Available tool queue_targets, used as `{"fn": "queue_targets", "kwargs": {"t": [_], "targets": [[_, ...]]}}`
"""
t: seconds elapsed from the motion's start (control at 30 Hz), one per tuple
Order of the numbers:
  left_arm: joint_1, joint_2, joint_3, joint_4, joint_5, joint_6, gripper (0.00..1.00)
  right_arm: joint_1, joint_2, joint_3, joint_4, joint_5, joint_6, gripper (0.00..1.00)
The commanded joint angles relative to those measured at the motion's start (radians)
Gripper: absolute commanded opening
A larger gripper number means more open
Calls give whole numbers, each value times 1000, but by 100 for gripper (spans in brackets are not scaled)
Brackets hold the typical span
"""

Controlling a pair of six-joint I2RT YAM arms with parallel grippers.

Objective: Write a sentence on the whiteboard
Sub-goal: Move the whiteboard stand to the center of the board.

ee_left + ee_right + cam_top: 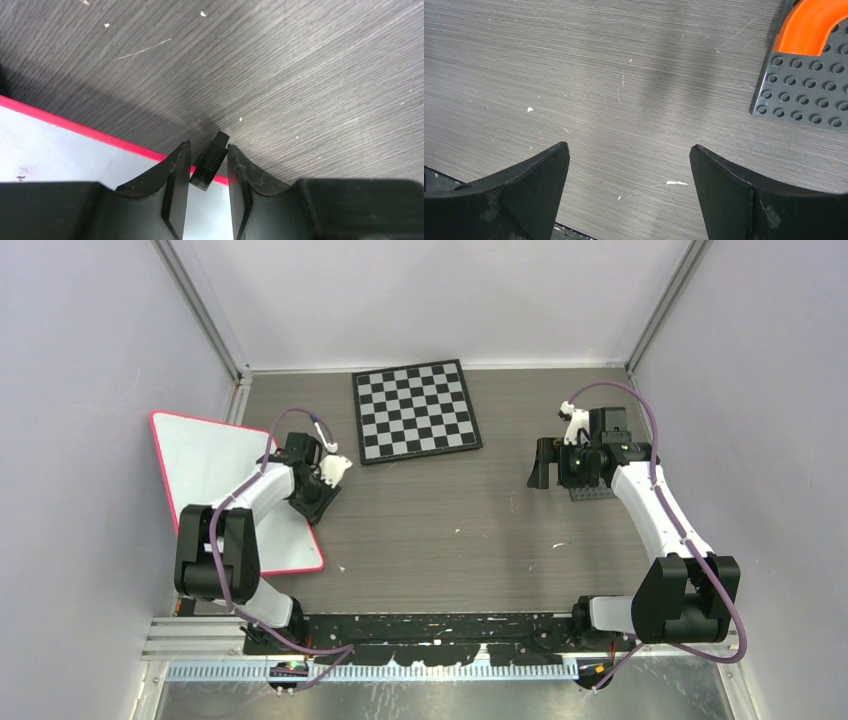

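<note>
whiteboard [200, 465] | flat white, red rim | left jaws pinch ribbed clip [212, 161]

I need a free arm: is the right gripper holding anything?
No, the right wrist view shows the right gripper open above the table, with nothing between its fingers.

The grey-brown wood-grain tabletop [634, 90] looks matt, finely scratched and flecked white. At left of the overhead view, the white red-rimmed whiteboard [200, 465] seems smooth, perhaps faintly glossy. The right gripper's black plastic fingers [536, 175] are matt and scuffed. Upper right of the right wrist view, a dark grey studded plastic baseplate [804, 100] sits under a smooth orange curved piece [809, 20].
</note>
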Motion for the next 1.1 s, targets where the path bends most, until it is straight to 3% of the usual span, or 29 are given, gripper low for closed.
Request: {"fn": "queue_targets", "kwargs": {"t": [0.0, 0.33, 0.67, 1.07], "targets": [[2, -44, -16, -43, -15, 41, 30, -2, -39, -4, 20, 1, -14, 94], [-54, -86, -32, -118, 46, 55, 0, -2, -49, -7, 20, 13, -15, 94], [-307, -218, -132, -131, -19, 53, 0, -2, -41, -5, 19, 21, -15, 94], [-513, -206, -144, -119, -67, 31, 0, -2, -42, -8, 21, 39, -16, 94]]}}
